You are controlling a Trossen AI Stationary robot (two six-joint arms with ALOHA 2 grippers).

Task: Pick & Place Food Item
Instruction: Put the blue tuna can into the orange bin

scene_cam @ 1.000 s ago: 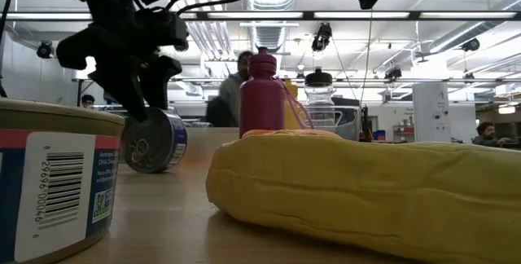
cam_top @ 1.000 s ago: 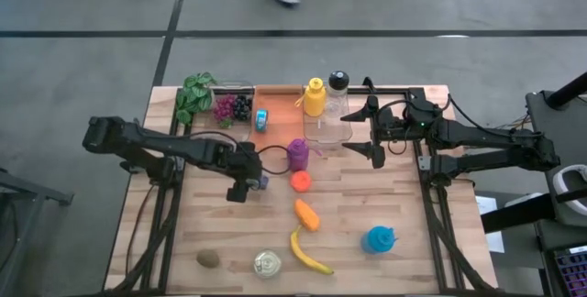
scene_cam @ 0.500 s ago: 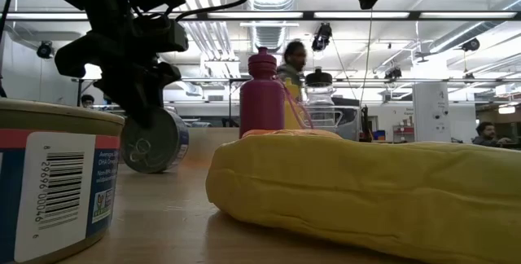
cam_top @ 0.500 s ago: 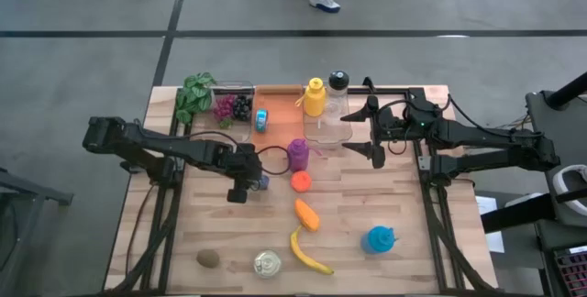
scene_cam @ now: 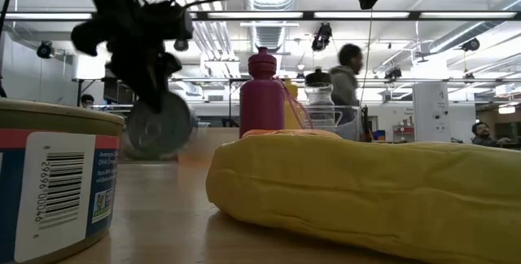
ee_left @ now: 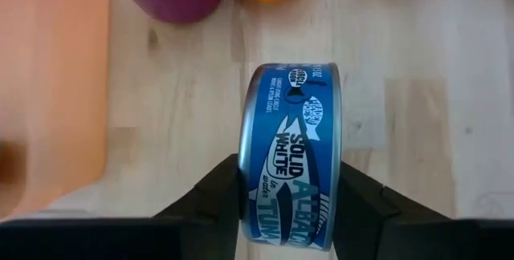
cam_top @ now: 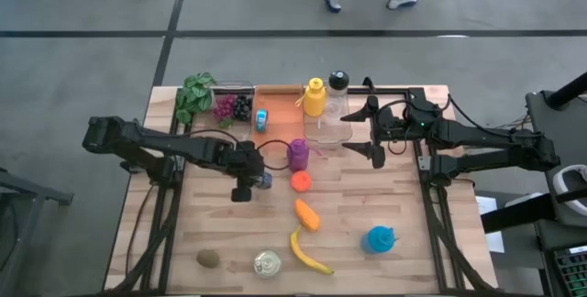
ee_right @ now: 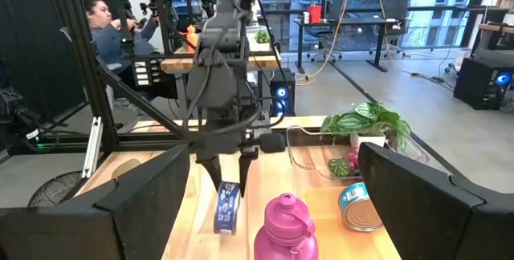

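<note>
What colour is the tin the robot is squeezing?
Blue, with white writing and silver rims: a tuna can held on its edge. The left wrist view shows it best.

Left gripper (cam_top: 246,182) clamped at mid-table; right gripper (cam_top: 374,154) spread wide, raised

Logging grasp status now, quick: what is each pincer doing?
Left pincer: shut on the blue tuna can, held on edge.
Right pincer: open, empty, raised near the clear bottle.
</note>
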